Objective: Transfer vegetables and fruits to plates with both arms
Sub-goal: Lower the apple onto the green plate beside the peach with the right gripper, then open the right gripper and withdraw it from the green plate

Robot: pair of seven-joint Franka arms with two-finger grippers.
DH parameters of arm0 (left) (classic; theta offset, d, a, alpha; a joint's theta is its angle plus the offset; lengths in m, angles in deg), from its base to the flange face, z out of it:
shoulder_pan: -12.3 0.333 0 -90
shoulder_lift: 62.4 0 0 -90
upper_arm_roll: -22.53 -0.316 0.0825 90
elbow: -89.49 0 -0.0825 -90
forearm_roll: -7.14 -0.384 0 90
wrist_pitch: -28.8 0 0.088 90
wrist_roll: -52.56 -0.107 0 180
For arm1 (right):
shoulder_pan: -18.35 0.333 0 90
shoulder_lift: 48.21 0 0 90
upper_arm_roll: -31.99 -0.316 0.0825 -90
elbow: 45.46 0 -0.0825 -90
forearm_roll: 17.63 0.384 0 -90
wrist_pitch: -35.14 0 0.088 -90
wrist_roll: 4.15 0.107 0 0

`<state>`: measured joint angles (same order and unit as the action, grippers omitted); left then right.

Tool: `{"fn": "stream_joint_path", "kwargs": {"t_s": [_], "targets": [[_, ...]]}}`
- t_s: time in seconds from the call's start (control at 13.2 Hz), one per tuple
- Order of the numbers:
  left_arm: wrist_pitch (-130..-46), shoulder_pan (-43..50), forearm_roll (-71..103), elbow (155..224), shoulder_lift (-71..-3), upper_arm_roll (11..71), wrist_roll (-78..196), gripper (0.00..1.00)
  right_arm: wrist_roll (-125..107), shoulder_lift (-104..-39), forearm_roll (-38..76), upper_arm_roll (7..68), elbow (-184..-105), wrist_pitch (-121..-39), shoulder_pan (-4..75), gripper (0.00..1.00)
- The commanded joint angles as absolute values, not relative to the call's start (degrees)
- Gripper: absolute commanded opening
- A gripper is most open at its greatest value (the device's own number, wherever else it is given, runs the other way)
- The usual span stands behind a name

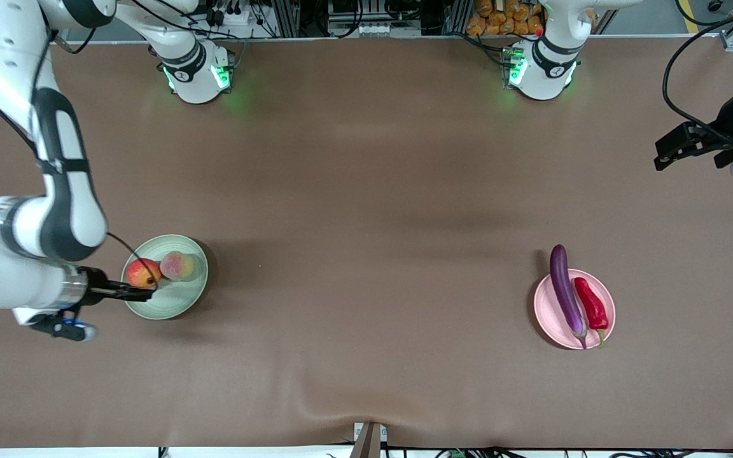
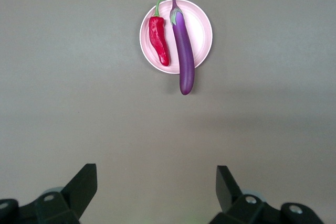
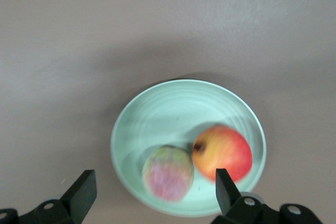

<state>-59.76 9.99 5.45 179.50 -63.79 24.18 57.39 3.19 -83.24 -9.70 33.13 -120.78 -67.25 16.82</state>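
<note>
Now, step in hand: you look to be at the tail end of the transfer; every item already lies on a plate, so what is left is pulling the arms clear.
Green plate (image 1: 183,303): it carries the red fruit (image 1: 144,273) and the peach (image 1: 177,265), touching side by side.
Pink plate (image 1: 548,315): the eggplant (image 1: 565,289) lies across it with its blunt end overhanging the rim, the chili pepper (image 1: 591,303) just beside it.
Right gripper (image 1: 139,293): jaws spread wide and holding nothing, already well above the green plate.
Left gripper (image 1: 678,149): jaws open and empty, waiting up over the left arm's end of the table, well apart from the pink plate.
Next move: you should keep moving the right gripper clear of the red fruit and the plate.
</note>
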Motion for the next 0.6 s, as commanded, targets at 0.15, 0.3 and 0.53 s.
{"fn": "stream_joint_path", "kwargs": {"t_s": [0.15,0.3,0.53], "targets": [[-59.2,9.8,3.9,181.1,-66.8,24.6,58.6,1.0,1.7,-80.4,-9.8,32.6,-107.7,-49.4,16.3,1.0],[-58.9,9.9,4.0,181.2,-67.6,24.6,58.7,1.0,1.5,-72.2,-10.9,32.8,-111.3,-48.5,17.3,1.0],[-58.4,10.1,4.1,181.2,-67.8,24.6,58.5,1.0,1.3,-62.5,-11.4,33.2,-119.0,-48.6,18.8,1.0]]}}
